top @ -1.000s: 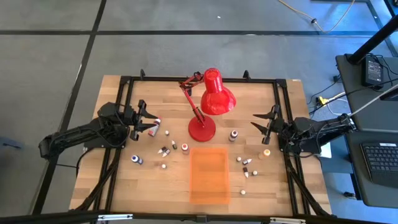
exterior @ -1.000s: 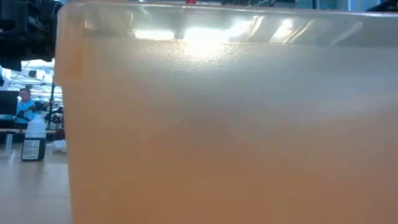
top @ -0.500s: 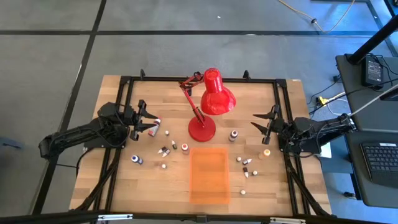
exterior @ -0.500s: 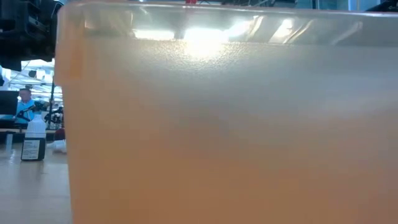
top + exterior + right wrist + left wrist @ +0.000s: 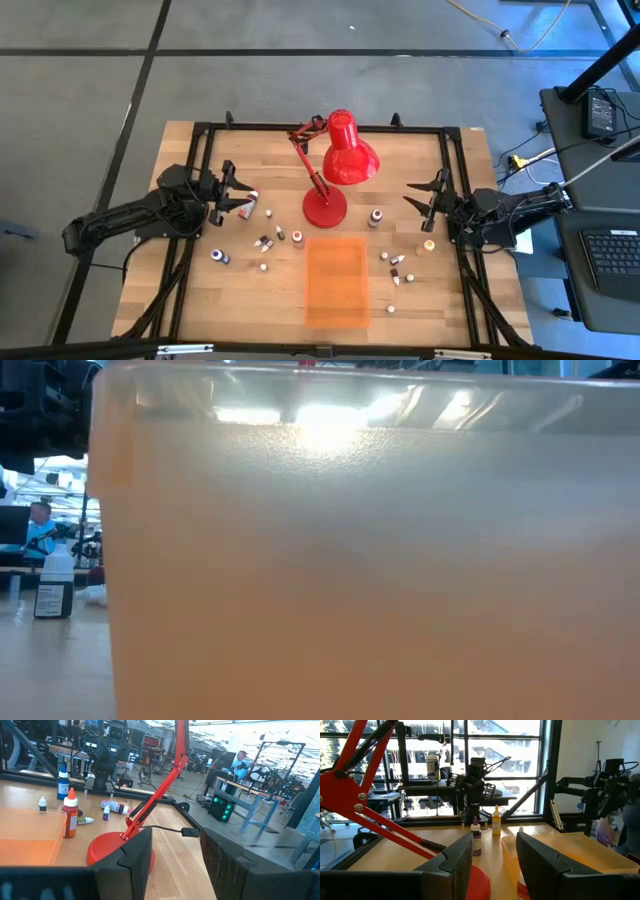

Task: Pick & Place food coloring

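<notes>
Several tiny food coloring bottles with white caps stand or lie scattered on the wooden table: a group left of the tray [image 5: 268,240], one by the lamp base [image 5: 376,216], and more to the tray's right [image 5: 398,262]. Another lies beside my left gripper's fingertips [image 5: 252,198]. My left gripper [image 5: 236,190] hovers at the table's left side, level and open, with nothing between its fingers [image 5: 492,851]. At the right side, my right gripper [image 5: 420,194] is also open and holds nothing [image 5: 176,842].
A red desk lamp stands mid-table, its base [image 5: 324,209] under its shade [image 5: 349,152]. A flat translucent orange tray [image 5: 335,281] lies near the front edge; its wall [image 5: 360,560] fills the low view. A black frame [image 5: 200,140] rims the table.
</notes>
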